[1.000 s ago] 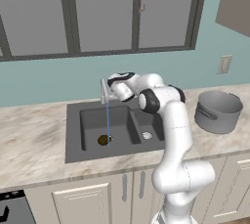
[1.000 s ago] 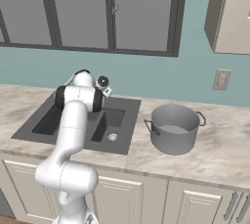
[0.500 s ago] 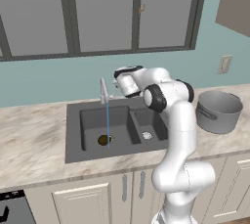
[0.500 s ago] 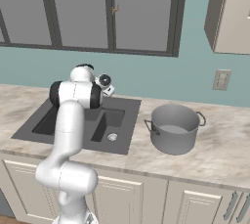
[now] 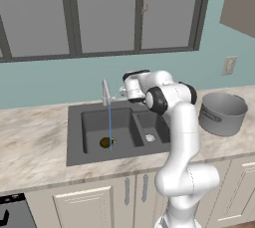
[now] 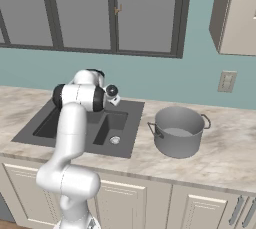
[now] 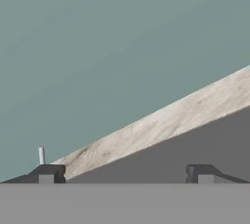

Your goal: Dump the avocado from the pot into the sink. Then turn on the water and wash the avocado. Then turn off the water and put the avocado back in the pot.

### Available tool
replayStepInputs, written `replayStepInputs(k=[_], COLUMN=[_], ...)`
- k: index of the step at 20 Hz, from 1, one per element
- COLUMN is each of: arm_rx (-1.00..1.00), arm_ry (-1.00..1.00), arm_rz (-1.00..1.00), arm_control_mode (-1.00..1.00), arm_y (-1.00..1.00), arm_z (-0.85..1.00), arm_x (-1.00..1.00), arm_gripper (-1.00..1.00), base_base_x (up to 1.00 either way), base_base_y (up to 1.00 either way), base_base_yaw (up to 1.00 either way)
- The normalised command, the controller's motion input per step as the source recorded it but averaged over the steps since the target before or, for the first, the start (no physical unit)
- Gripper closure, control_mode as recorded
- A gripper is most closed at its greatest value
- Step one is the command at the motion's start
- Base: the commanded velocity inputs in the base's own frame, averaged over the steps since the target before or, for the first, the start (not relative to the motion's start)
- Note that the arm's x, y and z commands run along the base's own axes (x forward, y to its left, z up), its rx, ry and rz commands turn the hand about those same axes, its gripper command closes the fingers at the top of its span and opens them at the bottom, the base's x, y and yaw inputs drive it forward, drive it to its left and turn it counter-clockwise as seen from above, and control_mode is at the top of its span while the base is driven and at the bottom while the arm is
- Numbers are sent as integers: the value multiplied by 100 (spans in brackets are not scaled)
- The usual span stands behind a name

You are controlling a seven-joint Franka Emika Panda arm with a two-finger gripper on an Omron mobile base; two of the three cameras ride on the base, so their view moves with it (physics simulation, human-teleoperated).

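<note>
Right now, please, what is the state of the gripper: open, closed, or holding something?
Gripper: open, its fingers stand wide apart with nothing between them; it holds nothing.

avocado (image 5: 105, 143): dark olive lump, large basin floor, under water stream
pot (image 5: 222, 113): grey, upright, on desk right of sink
sink (image 5: 74, 137): charcoal double basin

One avocado (image 5: 105, 143) lies in the sink (image 5: 74, 137), which has two basins. One faucet (image 5: 105, 92) stands at the sink's twelve o'clock. One pot (image 5: 222, 113) sits on the desk (image 5: 30, 142) at three o'clock. One wall outlet (image 5: 229, 65).
</note>
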Motion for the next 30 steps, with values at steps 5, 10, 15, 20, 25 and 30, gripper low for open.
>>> replayStepInputs(k=[5, 10, 15, 20, 25, 30], arm_rx=[0, -1, -6, -6, -1, 1], arm_ry=[0, 0, 0, 4, 8, 10], arm_rz=[0, 0, 0, 1, 4, 9], arm_control_mode=[-100, -100, -100, -100, -100, -100], arm_y=[1, 11, 1, 3, 2, 0], arm_z=[-28, -18, -32, -45, -47, -32], arm_x=[17, 39, 27, 8, 15, 20], arm_gripper=[-100, -100, -100, -100, -100, -100], base_base_x=[0, 0, 0, 0, 0, 0], base_base_y=[0, 0, 0, 0, 0, 0], base_base_yaw=[0, 0, 0, 0, 0, 0])
